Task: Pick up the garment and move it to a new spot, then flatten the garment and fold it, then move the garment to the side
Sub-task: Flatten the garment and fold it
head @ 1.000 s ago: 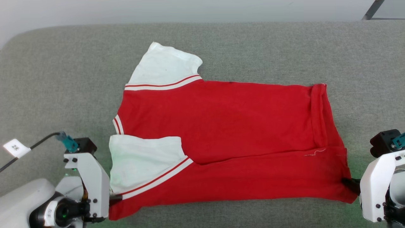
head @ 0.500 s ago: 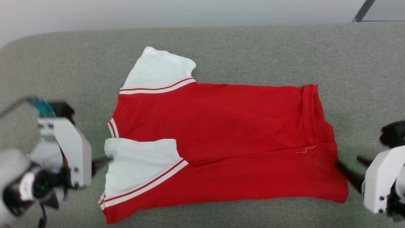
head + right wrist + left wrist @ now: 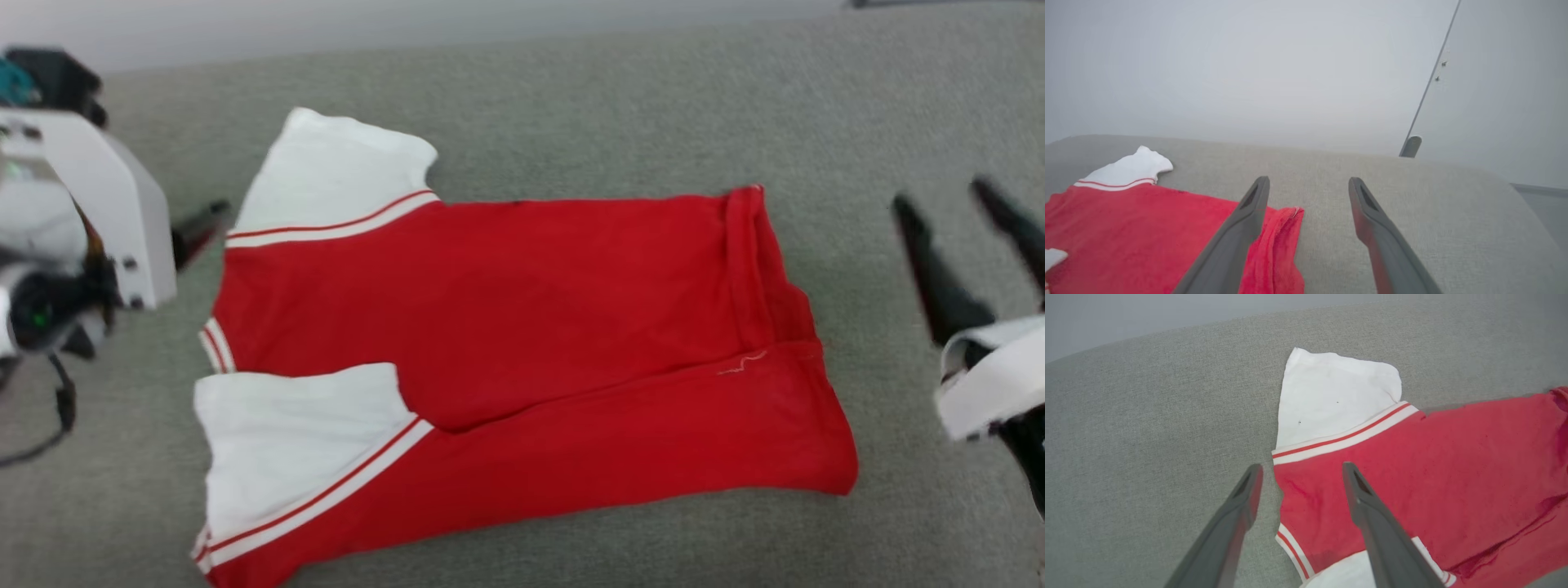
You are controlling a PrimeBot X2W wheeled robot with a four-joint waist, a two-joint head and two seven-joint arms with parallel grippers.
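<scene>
Two open pincers, nothing in either. The left gripper (image 3: 1302, 468) hangs with its fingers spread over the shoulder end of the shirt (image 3: 531, 327). The right gripper (image 3: 939, 192) is up off the grey pad (image 3: 571, 106), fingers wide, out beyond the hem (image 3: 759, 269).

The shirt lies across the middle of the pad, collar end toward my left arm, hem toward my right. Its near long edge is turned up over the body, so the near sleeve (image 3: 294, 441) sits on top of the red. The far sleeve (image 3: 335, 171) sticks out flat on the pad. I read that as one long fold laid in, with the far side yet to come over.

I judge it light, soft and limp. It will sag between two grips and hold no shape of its own. The pad looks grippy, so dragging would likely bunch it. I'd lift, carry, then lay.

For my left arm I'd pinch at the far shoulder, right on the striped trim (image 3: 1343, 435), where the seam gives some thickness. For my right, the far hem corner, where the cloth is rolled and gives the fingers more to bite. I'd go low, or the thin cloth may slip out
</scene>
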